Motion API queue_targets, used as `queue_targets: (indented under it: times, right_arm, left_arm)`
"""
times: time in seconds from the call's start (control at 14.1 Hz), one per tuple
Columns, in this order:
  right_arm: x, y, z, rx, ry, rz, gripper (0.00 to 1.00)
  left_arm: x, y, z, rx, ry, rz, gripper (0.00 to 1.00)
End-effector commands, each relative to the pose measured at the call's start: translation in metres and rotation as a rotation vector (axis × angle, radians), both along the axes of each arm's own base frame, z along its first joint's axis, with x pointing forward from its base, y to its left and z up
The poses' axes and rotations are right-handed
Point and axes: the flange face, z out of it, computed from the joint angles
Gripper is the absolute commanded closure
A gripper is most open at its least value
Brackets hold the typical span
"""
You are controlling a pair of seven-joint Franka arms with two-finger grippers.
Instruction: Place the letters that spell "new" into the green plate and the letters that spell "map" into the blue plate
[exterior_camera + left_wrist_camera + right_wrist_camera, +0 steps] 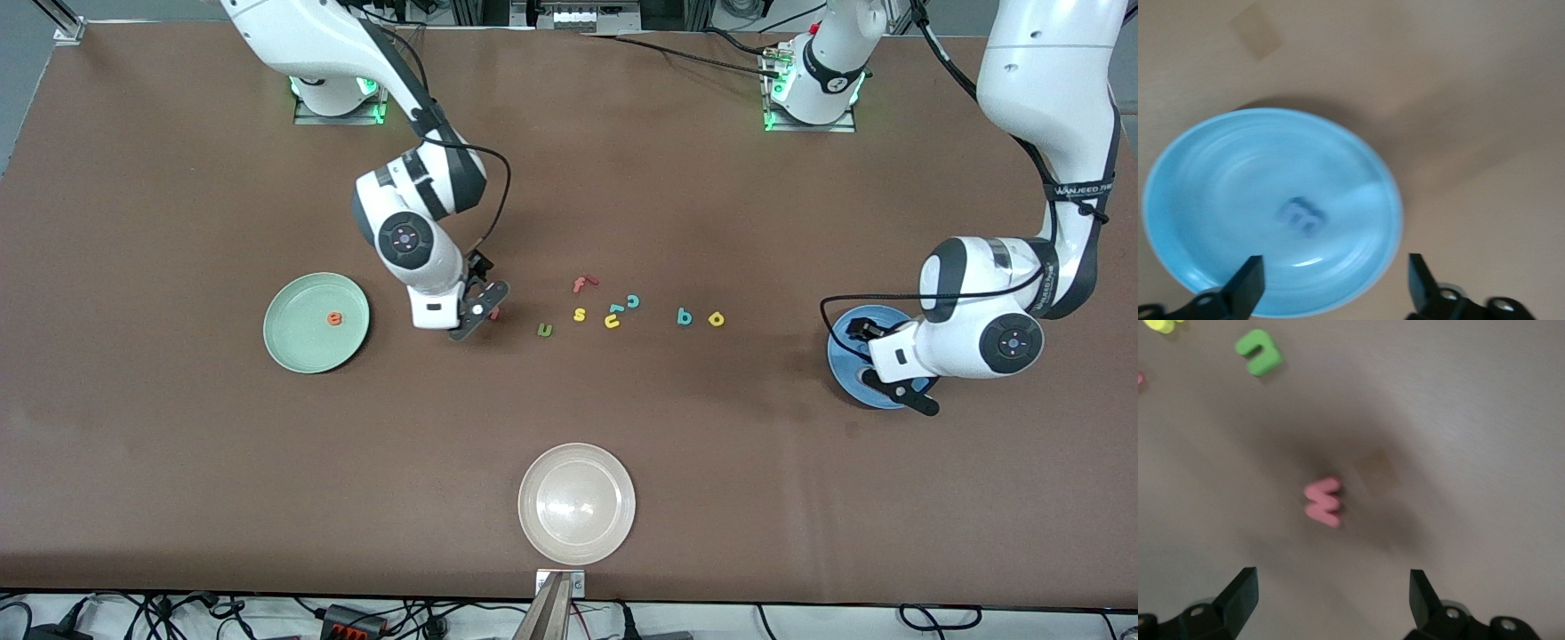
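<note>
My right gripper (480, 313) (1331, 597) hangs open just over the pinkish-red w (494, 313) (1323, 502), which lies on the table below its spread fingers. The green n (545, 330) (1259, 351) lies beside it, toward the left arm's end. The orange e (334, 318) rests in the green plate (293, 342). My left gripper (876, 378) (1336, 280) is open above the blue plate (840, 351) (1211, 173), and the blue m (1300, 217) lies in that plate. The teal p (684, 316) and yellow a (716, 318) lie on the table.
A red f (582, 284), yellow s (579, 314), yellow u (613, 321) and teal c (633, 300) are clustered mid-table between the n and the p. A cream-white plate (577, 503) sits nearest the front camera.
</note>
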Motion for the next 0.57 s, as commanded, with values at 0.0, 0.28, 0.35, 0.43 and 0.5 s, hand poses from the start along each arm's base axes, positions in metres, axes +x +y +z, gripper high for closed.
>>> queue_targets:
  times: [0.0,0.28,0.35,0.43,0.5]
  right_arm:
    - [-0.009,0.018,-0.02,0.021,-0.027,0.057,0.07]
    - [-0.007,0.021,-0.035,0.037,-0.064,0.061,0.32]
    - [-0.009,0.023,-0.035,0.034,-0.064,0.07,0.37]
    - [-0.008,0.023,-0.035,0.032,-0.065,0.074,0.4]
    - [-0.008,0.023,-0.035,0.034,-0.066,0.081,0.44]
  left_arm:
    - [-0.01,-0.038,0.016,0.019,0.014,0.08,0.0]
    - [-0.024,-0.11,0.017,0.047,0.01,0.268,0.0]
    - [-0.025,-0.122,0.014,0.066,-0.003,0.358,0.0]
    - [-0.03,-0.126,0.004,0.083,-0.004,0.425,0.0]
    - [-0.04,-0.132,-0.009,0.084,-0.02,0.472,0.0]
